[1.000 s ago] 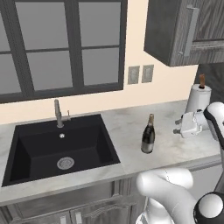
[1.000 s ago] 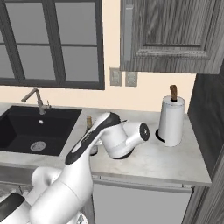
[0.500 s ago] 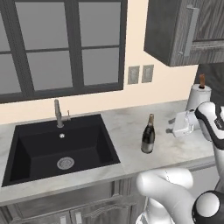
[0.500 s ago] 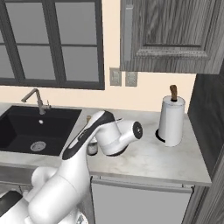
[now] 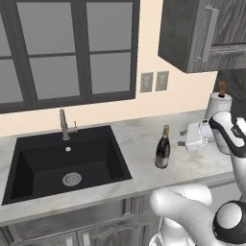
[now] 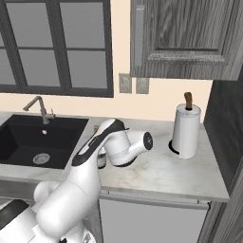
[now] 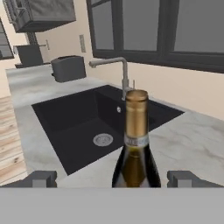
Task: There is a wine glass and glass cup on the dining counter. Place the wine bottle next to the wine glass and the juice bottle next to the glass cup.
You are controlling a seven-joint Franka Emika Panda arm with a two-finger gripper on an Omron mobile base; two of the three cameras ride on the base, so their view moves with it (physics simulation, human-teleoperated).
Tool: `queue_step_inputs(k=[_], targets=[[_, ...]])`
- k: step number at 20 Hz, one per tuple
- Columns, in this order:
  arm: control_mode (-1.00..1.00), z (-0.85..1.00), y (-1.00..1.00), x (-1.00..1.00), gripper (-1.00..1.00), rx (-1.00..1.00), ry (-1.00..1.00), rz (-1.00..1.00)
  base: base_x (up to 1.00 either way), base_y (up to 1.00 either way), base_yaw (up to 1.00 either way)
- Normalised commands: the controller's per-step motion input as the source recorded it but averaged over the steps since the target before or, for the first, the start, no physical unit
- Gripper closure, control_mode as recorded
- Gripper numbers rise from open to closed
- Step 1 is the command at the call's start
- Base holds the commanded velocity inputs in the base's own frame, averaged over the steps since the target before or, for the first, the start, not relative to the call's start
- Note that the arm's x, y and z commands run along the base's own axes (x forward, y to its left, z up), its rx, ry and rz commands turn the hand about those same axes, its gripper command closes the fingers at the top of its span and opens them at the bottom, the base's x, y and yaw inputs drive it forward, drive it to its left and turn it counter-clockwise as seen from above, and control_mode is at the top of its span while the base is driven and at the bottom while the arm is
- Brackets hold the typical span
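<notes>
The gripper, wide open, points towards the upright wine bottle, apparently without touching it.

The white arm bends from the base and reaches sideways, wrist level, hand horizontal. Its gripper stands with both dark fingertips spread wide, holding nothing.

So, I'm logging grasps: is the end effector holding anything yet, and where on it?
Nothing is held. The end effector stands open, its fingertips still short of the wine bottle, apart from the glass.
</notes>
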Motion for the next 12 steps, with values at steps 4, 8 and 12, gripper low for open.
queue_step_inputs(k=[4,8,12], targets=[[-1.0,-0.06,0.12,0.12,-1.0,0.0,0.0,0.04,0.0,0.0,0.0],[-1.0,-0.06,0.15,0.14,-1.0,0.0,0.0,0.02,0.0,0.0,0.0],[-1.0,-0.05,0.1,0.21,-1.0,0.0,0.0,0.0,0.0,0.0,0.0]])
